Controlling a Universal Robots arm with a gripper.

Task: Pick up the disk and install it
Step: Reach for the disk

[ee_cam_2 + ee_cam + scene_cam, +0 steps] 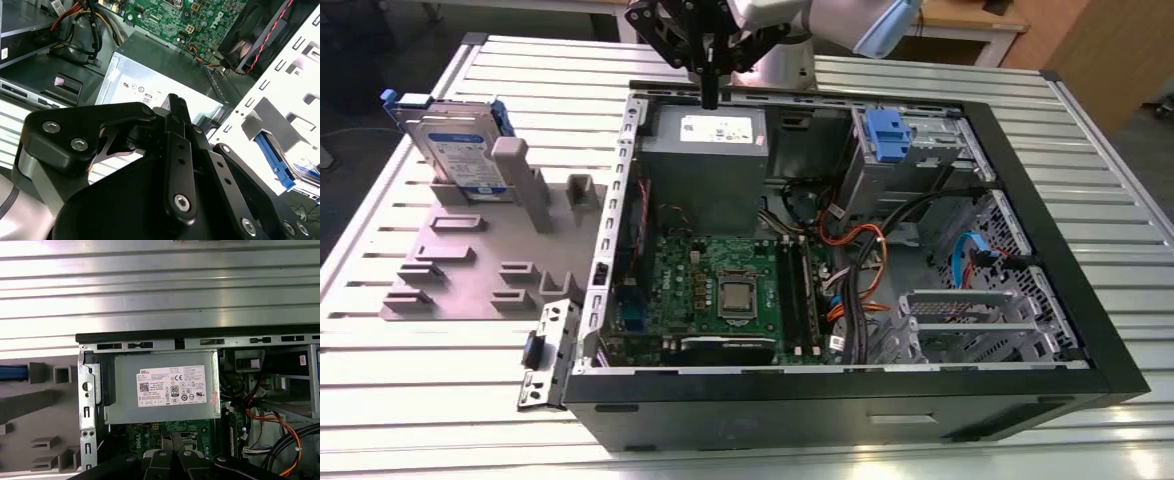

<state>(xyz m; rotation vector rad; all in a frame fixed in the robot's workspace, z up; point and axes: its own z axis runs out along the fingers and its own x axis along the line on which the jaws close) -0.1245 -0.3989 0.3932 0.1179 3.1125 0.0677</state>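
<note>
The hand [710, 98] hangs over the rear edge of the open computer case [854, 390], directly above the grey power supply [704, 150] with its white sticker. Its fingers are drawn together to a narrow tip and carry nothing; in both wrist views the two black fingers [168, 440] lie side by side with no gap to speak of. There is clear air between the fingertips and the power supply.

The disk [454, 140] stands upright on edge in a slot of the grey plastic fixture [467, 265], at the exterior view's left, outside the case and well apart from the hand. Its labelled face is visible, edged by the blue carrier frame.

The case lies on its side on the slatted metal desk [454, 400], side panel off, with the green motherboard [720, 290] exposed. A bare blue bracket [886, 135] sits in the drive cage at the far corner, toward the exterior view's right.
</note>
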